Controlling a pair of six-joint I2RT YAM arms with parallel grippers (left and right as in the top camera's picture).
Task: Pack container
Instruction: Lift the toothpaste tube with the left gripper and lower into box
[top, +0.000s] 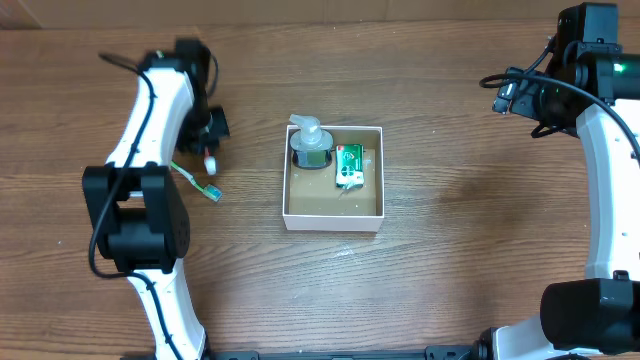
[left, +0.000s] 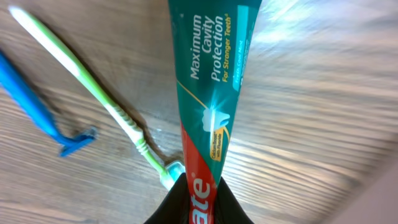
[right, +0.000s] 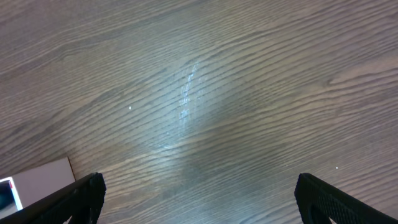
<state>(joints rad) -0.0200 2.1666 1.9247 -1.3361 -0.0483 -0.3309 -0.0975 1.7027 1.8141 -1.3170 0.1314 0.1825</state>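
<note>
The container (top: 333, 217), a square shallow white-walled box with a brown floor, sits mid-table. It holds a green soap pump bottle (top: 310, 148) at its back left and a green and white packet (top: 349, 165) beside it. My left gripper (left: 200, 200) is shut on a red and teal toothpaste tube (left: 211, 68), held above the table left of the box; in the overhead view the gripper (top: 210, 150) hides most of the tube. My right gripper (right: 199, 193) is open and empty over bare wood at the far right; a corner of the box (right: 40, 177) shows in its view.
A green toothbrush (top: 196, 180) lies on the table under my left gripper, also in the left wrist view (left: 93, 93). A blue razor (left: 37, 112) lies beside it. The right arm (top: 600, 130) stands along the right edge.
</note>
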